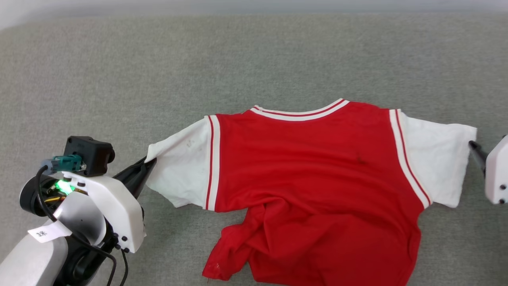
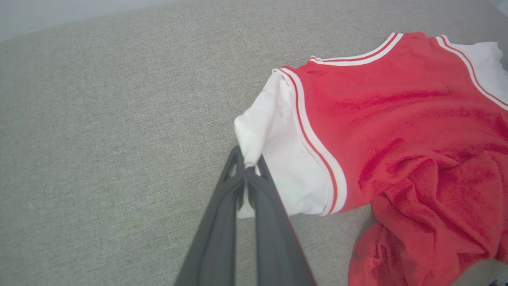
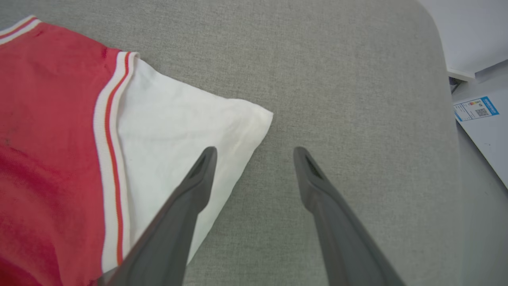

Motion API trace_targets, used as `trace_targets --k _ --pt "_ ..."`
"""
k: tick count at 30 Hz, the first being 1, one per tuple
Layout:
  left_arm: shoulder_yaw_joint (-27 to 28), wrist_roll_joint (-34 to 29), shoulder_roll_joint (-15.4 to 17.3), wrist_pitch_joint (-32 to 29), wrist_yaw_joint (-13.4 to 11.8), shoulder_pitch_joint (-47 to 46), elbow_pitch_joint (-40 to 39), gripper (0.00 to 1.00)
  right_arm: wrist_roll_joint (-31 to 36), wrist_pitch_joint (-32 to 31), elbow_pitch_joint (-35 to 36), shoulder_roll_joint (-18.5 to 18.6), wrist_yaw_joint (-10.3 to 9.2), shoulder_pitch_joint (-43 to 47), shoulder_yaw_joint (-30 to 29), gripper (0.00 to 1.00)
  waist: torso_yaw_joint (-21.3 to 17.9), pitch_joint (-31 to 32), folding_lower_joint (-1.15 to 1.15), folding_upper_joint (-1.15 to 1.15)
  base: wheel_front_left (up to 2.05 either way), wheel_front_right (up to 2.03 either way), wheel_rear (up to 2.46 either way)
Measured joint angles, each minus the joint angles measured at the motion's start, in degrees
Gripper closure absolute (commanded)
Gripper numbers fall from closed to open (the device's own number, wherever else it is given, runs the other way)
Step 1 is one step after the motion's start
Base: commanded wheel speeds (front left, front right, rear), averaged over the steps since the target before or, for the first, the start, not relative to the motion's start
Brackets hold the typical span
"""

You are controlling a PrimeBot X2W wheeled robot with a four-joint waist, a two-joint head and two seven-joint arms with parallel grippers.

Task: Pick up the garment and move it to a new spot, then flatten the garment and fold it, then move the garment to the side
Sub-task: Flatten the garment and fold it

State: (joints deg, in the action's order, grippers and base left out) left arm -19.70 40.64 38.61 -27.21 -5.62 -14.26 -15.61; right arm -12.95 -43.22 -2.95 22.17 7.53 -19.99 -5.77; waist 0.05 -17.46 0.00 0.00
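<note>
L hand [image 2: 248,163] grips garment [image 1: 317,159] sleeve; hem cropped.

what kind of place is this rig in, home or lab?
Likely an indoor lab or test room, not certain. A grey upholstered surface with a rounded edge bears the garment; beside it lies a white panel with a printed label.

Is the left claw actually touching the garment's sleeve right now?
Touching. The left wrist view shows the left claw shut on the edge of the garment's white sleeve, with the cloth pinched between its two dark fingers.
</note>
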Motion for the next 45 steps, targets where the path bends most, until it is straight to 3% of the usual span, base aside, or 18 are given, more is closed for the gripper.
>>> trace_targets --k 4,8,15,23,24,25,36,45 --pt "-0.63 -0.77 -0.03 0.18 0.09 -0.31 -1.13 1.00 -3.38 -7.68 -2.20 3.31 0.00 -4.19 1.29 0.00 1.43 -1.99 0.00 0.00 0.00 0.00 0.00" --pt "-1.11 -1.66 -0.54 0.71 0.57 -1.72 -1.31 1.00 -3.57 -10.43 -5.11 5.36 -0.01 -6.91 2.10 0.00 2.88 -3.61 0.00 0.00 0.00 0.00 0.00" --pt "-2.25 -2.15 -1.24 1.21 1.60 -3.64 -0.94 1.00 -3.16 -9.93 -10.10 6.28 -0.01 -8.51 3.28 0.00 4.83 -5.93 0.00 0.00 0.00 0.00 0.00" --pt "-2.91 -2.42 -1.48 1.54 2.19 -4.56 0.10 1.00 -7.26 -6.91 -13.84 8.26 -0.05 -9.66 7.81 0.00 6.07 -7.06 0.00 0.00 0.00 0.00 0.00" --pt "-2.99 -2.42 -1.49 1.66 2.21 -4.58 0.29 1.00 -7.67 -6.27 -14.23 8.58 -0.05 -9.65 8.37 0.63 6.15 -7.11 0.00 0.00 0.00 0.00 0.00" --pt "-3.07 -2.42 -1.49 1.69 2.27 -4.59 0.42 1.00 -7.92 -5.49 -14.59 9.01 -0.05 -9.61 9.13 1.00 6.24 -7.13 0.00 0.00 0.00 0.00 0.00" --pt "-3.14 -2.44 -1.58 2.98 2.32 -4.61 2.69 1.00 -8.59 6.54 -20.07 9.64 0.02 -10.86 11.58 1.00 5.84 -4.11 0.01 0.00 0.00 0.00 0.00" --pt "-0.35 -3.31 -1.00 6.88 0.45 -3.49 2.60 1.00 -8.43 14.45 -20.42 9.65 0.01 -12.27 11.23 1.00 3.91 2.58 0.01 0.00 0.00 0.00 0.00"
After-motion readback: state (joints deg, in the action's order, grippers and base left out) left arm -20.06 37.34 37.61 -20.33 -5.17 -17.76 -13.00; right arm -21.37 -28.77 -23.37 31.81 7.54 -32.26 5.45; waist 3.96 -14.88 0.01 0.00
